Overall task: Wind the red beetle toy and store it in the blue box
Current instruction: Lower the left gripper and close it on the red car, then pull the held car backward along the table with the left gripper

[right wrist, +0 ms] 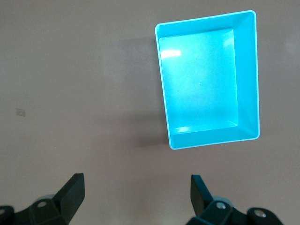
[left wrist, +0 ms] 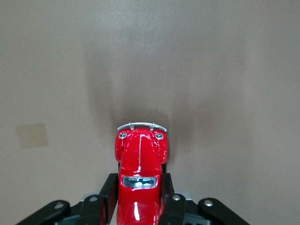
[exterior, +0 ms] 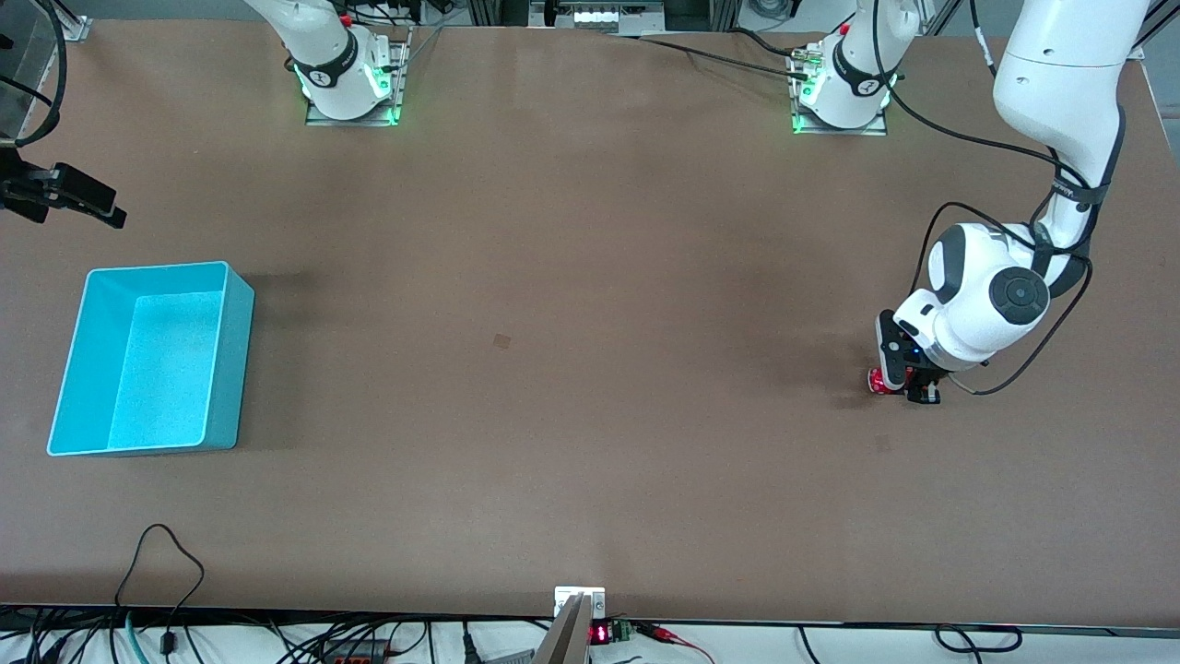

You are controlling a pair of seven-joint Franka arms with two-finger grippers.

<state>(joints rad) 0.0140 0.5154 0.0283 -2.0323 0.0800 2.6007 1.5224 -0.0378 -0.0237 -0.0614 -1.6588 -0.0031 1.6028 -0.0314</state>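
Two wrist views give you what the front one hides: your left pincer (left wrist: 139,206) is clenched on the red beetle toy (left wrist: 140,176) at the counter (exterior: 590,369) toward the left arm's end, bumper pointing away from the fingers. Your right pincer (right wrist: 136,192) waits spread wide, high over the counter beside the blue box (right wrist: 208,79), which holds nothing.

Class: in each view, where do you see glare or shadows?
Front view: a soft shadow beside the blue box on the table. Left wrist view: bright highlights on the red toy car, dark shadow ahead of it. Right wrist view: white glare patches on the box floor.
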